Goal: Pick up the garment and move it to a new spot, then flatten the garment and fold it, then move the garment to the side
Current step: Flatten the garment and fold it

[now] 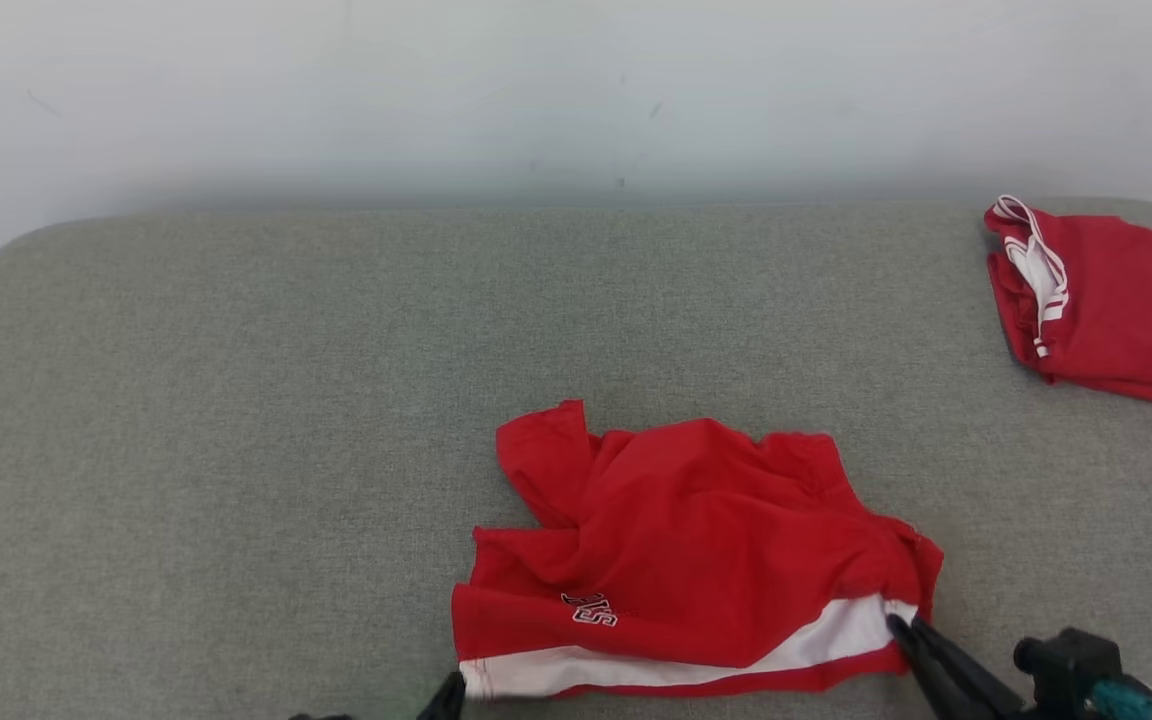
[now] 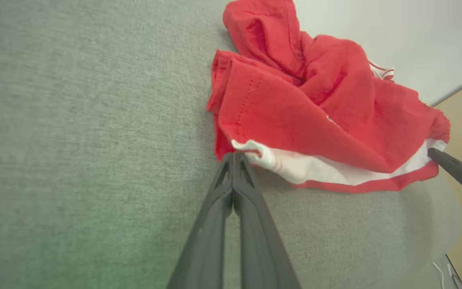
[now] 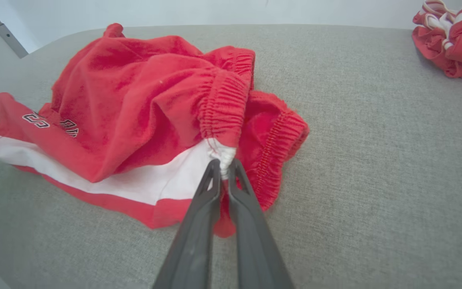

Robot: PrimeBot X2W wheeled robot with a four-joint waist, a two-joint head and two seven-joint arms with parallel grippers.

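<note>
L hand (image 2: 234,155) & R hand (image 3: 223,163) clenched on white-stripe corners of red garment (image 1: 696,540).

I count two red items, the crumpled garment (image 1: 696,540) and the folded garment (image 1: 1116,300), two grippers, the left gripper (image 2: 234,158) and the right gripper (image 3: 223,165), and one grey padded surface (image 1: 236,400).

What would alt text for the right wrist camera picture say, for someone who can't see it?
The right gripper, closed, pinches a white corner of crumpled red shorts lying on a grey cushion. Another red garment sits at the upper right.
</note>
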